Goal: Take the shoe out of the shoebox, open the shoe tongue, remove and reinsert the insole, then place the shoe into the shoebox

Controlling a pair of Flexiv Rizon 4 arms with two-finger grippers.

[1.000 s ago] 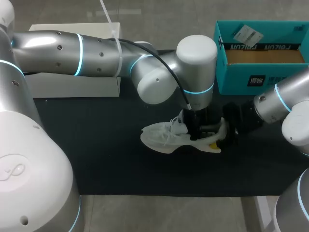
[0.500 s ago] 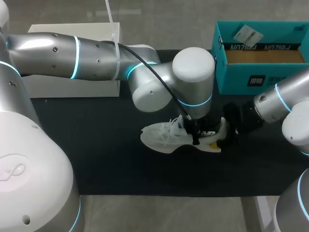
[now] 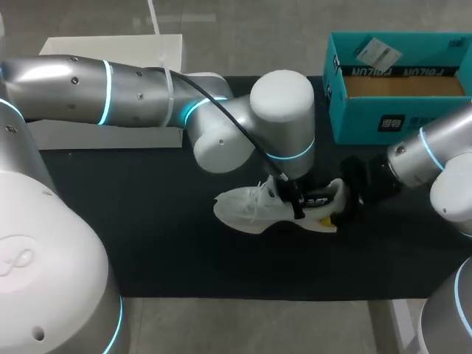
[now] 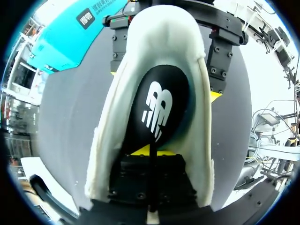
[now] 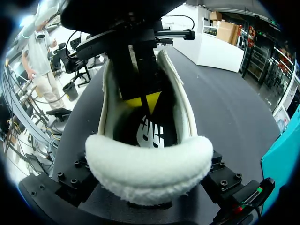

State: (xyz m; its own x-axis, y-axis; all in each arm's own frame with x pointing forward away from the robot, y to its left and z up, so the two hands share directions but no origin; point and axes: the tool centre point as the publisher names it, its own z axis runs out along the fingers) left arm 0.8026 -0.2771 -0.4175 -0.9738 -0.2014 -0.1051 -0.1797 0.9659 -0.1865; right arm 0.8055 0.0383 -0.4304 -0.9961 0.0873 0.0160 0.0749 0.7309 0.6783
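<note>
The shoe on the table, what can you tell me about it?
The shoe is white, soft-looking fabric with white laces and a fluffy padded collar. It stands upright on the black mat, outside the teal shoebox. Inside lies a dark insole bearing a white logo. The right gripper clasps its heel from both sides; the left gripper reaches down into its opening.

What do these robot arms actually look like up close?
Left arm and right arm are thick silver-grey tubes with rounded joints and glowing cyan rings. A black cable runs along the left one. The left gripper is black with yellow tips.
</note>
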